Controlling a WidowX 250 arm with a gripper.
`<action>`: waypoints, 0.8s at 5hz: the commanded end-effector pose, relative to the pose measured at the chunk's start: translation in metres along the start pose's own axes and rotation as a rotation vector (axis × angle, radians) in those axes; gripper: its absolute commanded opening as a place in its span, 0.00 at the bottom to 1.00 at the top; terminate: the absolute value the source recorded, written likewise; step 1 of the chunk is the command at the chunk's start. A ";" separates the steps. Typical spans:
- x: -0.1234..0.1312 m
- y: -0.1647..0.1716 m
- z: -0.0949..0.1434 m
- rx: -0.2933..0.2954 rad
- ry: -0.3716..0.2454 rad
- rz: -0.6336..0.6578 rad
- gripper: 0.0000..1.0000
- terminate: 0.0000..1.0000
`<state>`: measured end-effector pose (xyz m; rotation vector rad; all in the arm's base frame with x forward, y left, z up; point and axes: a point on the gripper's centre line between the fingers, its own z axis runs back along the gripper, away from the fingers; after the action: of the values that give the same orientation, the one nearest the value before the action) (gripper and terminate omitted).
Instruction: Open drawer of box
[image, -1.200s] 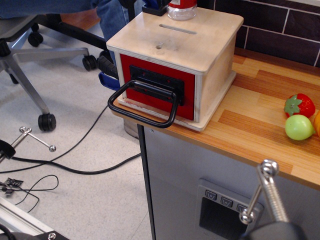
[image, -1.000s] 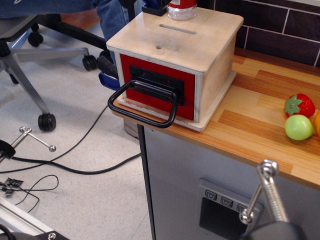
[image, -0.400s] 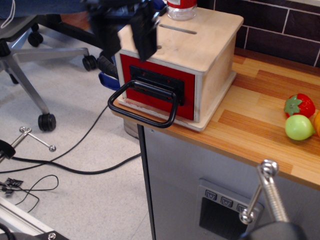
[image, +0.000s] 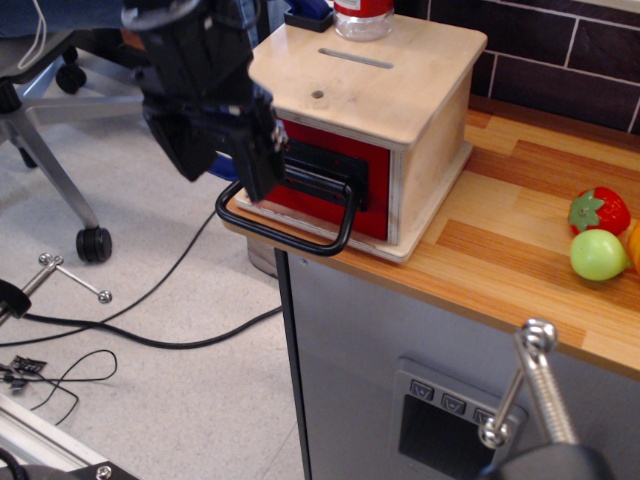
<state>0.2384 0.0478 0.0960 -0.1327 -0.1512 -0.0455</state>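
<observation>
The box (image: 390, 95) is a pale plywood cube standing at the left corner of the wooden counter (image: 520, 215). It has a slot and a small round hole in its top. The drawer (image: 375, 190) has a red front that sits flush in the box. Its large black loop handle (image: 300, 236) sticks out past the counter edge. My gripper (image: 228, 172) is black and motion-blurred. It hangs in front of the box's left front corner, just above the left end of the handle. Its fingers look spread, with nothing between them. It hides the left part of the red front.
A clear bottle (image: 363, 15) stands on the box's back edge. A toy strawberry (image: 600, 209) and a green fruit (image: 598, 254) lie at the counter's right. A metal rod (image: 537, 385) rises in the foreground. An office chair (image: 40, 110) and cables (image: 150, 320) are on the floor to the left.
My gripper came into view from the top left and moved down, from over the box's top left edge to in front of its left front by the handle. The drawer has not moved.
</observation>
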 end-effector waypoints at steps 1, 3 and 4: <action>0.026 0.005 -0.014 0.067 -0.055 -0.005 1.00 0.00; 0.051 0.003 -0.033 0.079 -0.024 0.005 1.00 0.00; 0.039 0.003 -0.048 0.098 -0.045 -0.005 1.00 0.00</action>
<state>0.2773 0.0400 0.0438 -0.0355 -0.1901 -0.0344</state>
